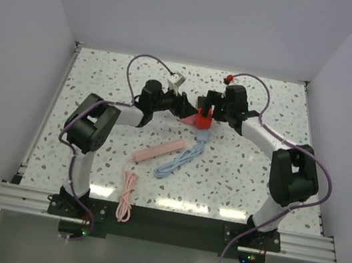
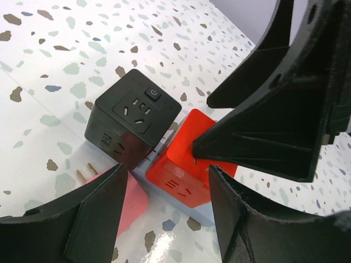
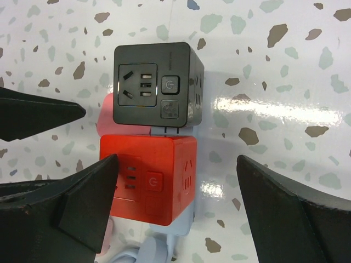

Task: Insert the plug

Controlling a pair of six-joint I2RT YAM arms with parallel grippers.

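A black socket cube [image 2: 134,118] and a red socket cube [image 2: 189,164] stand side by side on the speckled table. A light blue plug body [image 3: 164,241] lies under the red cube and reaches the black cube [image 3: 156,85]. A pink plug [image 2: 131,205] with two brass prongs [image 2: 85,175] lies beside them, partly hidden under my left finger. My left gripper [image 2: 164,219] is open, low beside the red cube. My right gripper [image 3: 175,203] is open and has one finger over the red cube [image 3: 151,181]. In the top view both grippers [image 1: 185,108] [image 1: 208,108] meet over the red cube [image 1: 203,120].
A pink strip [image 1: 159,150] with a coiled pink cable [image 1: 126,197] lies in front of the cubes. A light blue cable [image 1: 181,161] runs forward from the red cube. A small grey block [image 1: 177,80] and a red knob [image 1: 227,79] are mounted on my arms.
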